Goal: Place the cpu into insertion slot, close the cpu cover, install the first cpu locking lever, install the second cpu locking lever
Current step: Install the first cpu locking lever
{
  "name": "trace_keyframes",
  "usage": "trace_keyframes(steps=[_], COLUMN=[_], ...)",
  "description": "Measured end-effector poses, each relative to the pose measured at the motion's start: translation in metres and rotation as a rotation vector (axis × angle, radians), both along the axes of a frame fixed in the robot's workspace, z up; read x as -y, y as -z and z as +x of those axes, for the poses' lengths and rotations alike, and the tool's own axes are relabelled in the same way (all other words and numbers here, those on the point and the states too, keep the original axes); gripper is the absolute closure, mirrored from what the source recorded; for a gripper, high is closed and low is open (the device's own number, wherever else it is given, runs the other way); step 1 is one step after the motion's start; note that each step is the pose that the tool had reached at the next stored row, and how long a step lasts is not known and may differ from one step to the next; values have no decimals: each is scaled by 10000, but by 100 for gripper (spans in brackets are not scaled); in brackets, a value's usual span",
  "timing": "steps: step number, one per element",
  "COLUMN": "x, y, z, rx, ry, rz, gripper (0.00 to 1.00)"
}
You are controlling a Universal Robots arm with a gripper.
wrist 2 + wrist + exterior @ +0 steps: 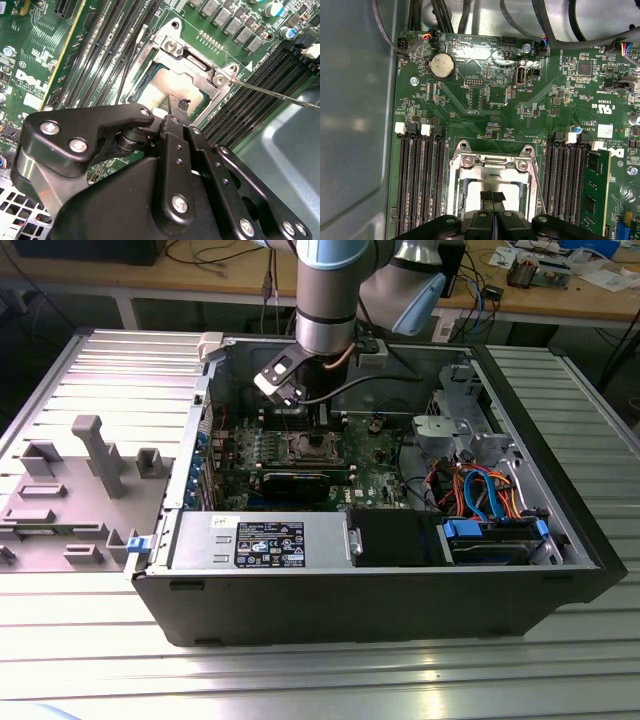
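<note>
My gripper is shut, its two black fingers pressed together, with the tips down at the socket in the middle of the green motherboard. They sit on or just above the silver-grey top of the cpu, which lies in the slot. The cpu cover, a silvery frame with a square window, lies around the chip. One thin wire locking lever sticks out free to one side of the socket. A second lever runs along the opposite side. In the exterior view the gripper hangs straight over the socket.
Black memory slots flank the socket, and a green memory module stands on one side. The grey case wall is close by. A power supply and a drive cage with orange and blue cables fill the case's near side. A grey fixture stands outside.
</note>
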State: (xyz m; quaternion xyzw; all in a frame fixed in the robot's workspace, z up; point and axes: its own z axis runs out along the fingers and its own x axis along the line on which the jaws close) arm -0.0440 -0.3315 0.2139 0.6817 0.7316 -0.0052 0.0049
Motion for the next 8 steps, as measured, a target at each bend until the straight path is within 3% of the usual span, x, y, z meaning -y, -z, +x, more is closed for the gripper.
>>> trace_keyframes(steps=[8], x=[0], y=[-149], z=[0], rx=[0], ry=[0], rz=[1], gripper=[89])
